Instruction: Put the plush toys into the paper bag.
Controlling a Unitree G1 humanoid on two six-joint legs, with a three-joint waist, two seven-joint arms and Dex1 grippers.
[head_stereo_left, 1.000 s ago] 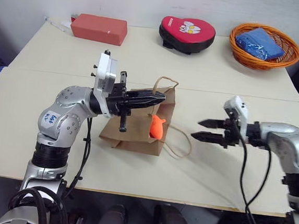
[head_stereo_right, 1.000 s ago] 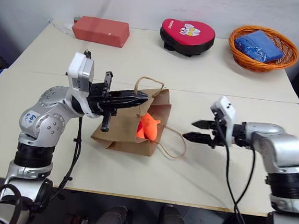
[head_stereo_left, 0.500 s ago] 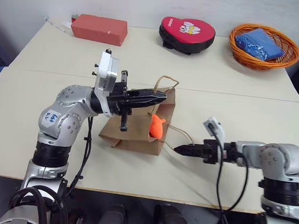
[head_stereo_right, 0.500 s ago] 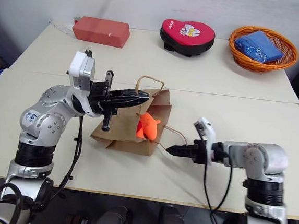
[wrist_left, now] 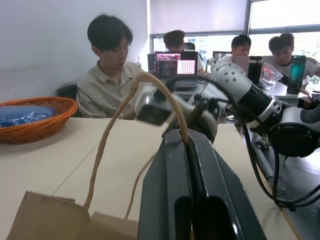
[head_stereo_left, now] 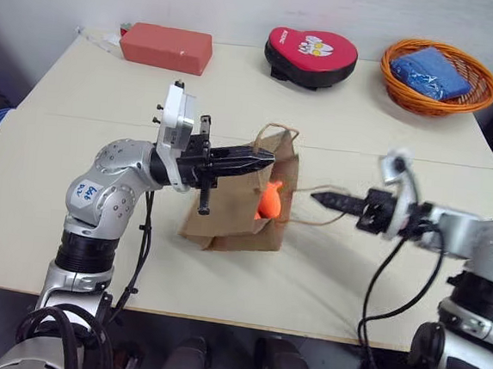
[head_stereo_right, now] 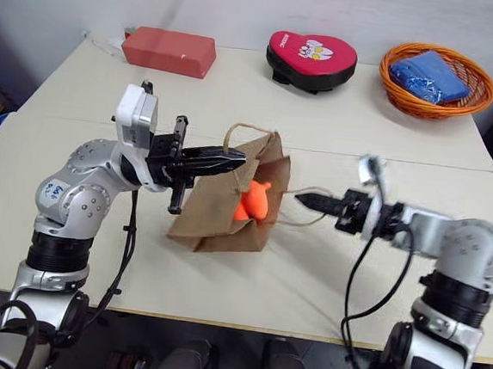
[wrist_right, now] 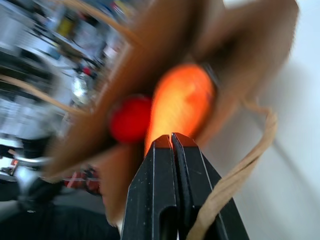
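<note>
Two black pincers (head_stereo_left: 264, 158) (head_stereo_left: 317, 198) squeezing the brown paper bag's (head_stereo_left: 226, 217) cord handles, bright orange plush toy (head_stereo_left: 270, 199) sitting inside, mid-table.

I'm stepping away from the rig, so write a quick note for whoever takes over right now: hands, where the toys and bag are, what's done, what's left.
Left hand: shut on the upper handle of the brown kraft paper bag, holding its mouth up and open toward the right arm.
Right hand: shut on the bag's lower twisted-cord handle, pulling it taut.
Bright orange plush toy: sits in the bag's mouth, still partly visible.
Small red plush: seen inside the bag, beside the orange one, from the right wrist.
Done: both toys are in the bag.
Left: probably settle the orange toy deeper, then release the handles.
</note>
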